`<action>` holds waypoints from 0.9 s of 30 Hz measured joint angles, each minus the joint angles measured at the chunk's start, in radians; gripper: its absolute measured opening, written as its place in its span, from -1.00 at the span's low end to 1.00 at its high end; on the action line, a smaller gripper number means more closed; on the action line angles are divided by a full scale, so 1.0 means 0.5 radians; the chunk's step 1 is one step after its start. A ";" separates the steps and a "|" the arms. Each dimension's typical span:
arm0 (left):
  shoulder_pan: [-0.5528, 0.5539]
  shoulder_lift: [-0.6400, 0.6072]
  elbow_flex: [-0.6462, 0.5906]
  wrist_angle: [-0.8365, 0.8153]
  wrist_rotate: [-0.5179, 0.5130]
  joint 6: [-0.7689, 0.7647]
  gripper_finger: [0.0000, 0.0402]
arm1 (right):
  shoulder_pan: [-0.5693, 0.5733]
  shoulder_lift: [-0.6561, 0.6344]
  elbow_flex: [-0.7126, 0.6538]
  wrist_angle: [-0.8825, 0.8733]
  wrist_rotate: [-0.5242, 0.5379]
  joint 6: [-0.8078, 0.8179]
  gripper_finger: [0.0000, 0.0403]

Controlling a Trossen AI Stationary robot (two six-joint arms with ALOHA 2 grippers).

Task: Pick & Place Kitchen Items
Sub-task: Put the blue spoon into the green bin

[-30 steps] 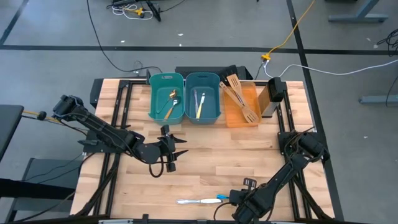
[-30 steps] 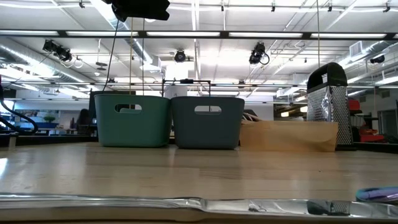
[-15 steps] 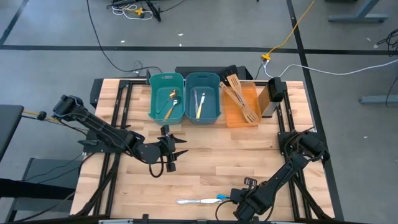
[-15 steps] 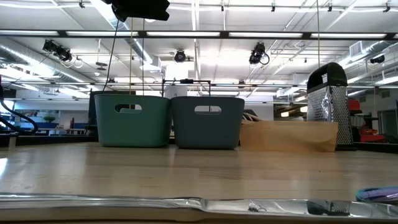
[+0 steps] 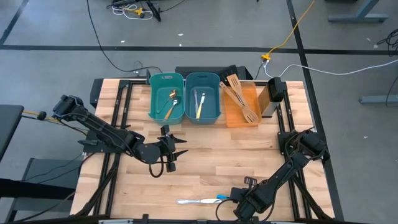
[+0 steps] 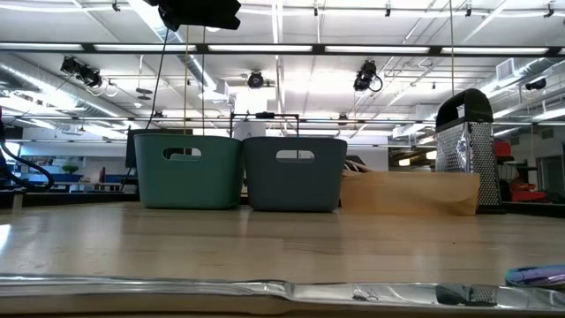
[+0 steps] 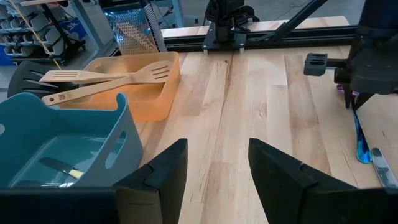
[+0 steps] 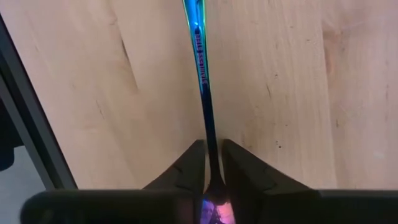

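A blue-handled purple spoon lies flat on the wood near the table's near edge, right of the middle. A silver utensil lies on the table in line with it, toward the left. My right gripper stands over the spoon, pointing down, shut on its thin neck. My left gripper hangs open over the middle of the table, its fingers holding nothing. My right gripper pinches the spoon's slim neck, where the blue handle meets the purple bowl, between its two fingers. It comes from above, pointing down, with the fingers across the handle. The spoon lies flat on the table, its handle stretching away from the fingers.
Two teal bins holding cutlery stand at the far edge. Right of them an orange tray carries wooden spatulas, and a metal grater stands beside it. Bare wood lies between the bins and the spoon.
My right gripper has sunk a little onto the spoon at the table's near edge. The spoon and the silver utensil lie where they were.
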 joint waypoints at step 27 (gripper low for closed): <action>0.000 0.001 0.000 -0.002 0.000 -0.001 -0.12 | -0.005 0.024 0.367 -0.441 0.003 -0.194 -0.92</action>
